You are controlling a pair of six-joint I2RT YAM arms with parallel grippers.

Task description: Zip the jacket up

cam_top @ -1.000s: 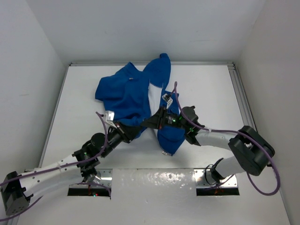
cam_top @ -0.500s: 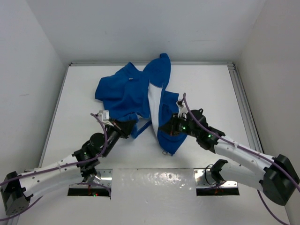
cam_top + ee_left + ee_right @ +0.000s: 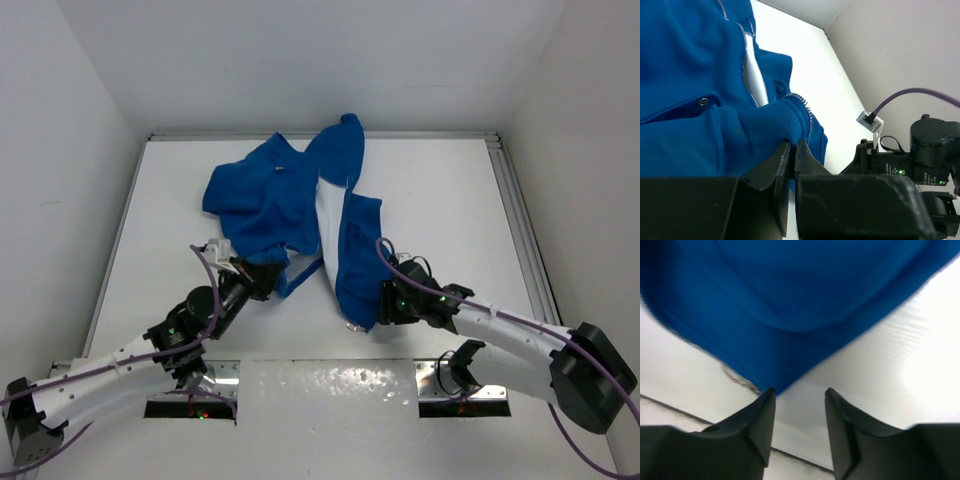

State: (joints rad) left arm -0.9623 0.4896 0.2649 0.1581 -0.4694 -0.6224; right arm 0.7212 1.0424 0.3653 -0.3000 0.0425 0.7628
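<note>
The royal-blue fleece jacket (image 3: 270,195) lies crumpled in the middle of the table, its front open with a pale gap between the panels. My left gripper (image 3: 277,279) is shut on the lower hem of the left front panel, right beside the silvery zipper teeth (image 3: 808,117); the pinched fleece (image 3: 775,125) bulges above the jaws. My right gripper (image 3: 379,305) is open and empty, just right of the bottom corner of the right front panel (image 3: 355,300). In the right wrist view that blue corner (image 3: 790,305) hangs above the open gripper (image 3: 799,392), with the zipper end (image 3: 740,380) by the left finger.
White walls enclose the table on three sides. A metal rail (image 3: 520,220) runs along the right edge. The right arm's wrist and purple cable (image 3: 920,150) show close by in the left wrist view. Base plates (image 3: 330,385) sit at the near edge.
My right gripper has left the middle of the jacket and come down toward the near edge, beside the right panel's bottom corner. My left gripper has drawn back a little with the hem.
</note>
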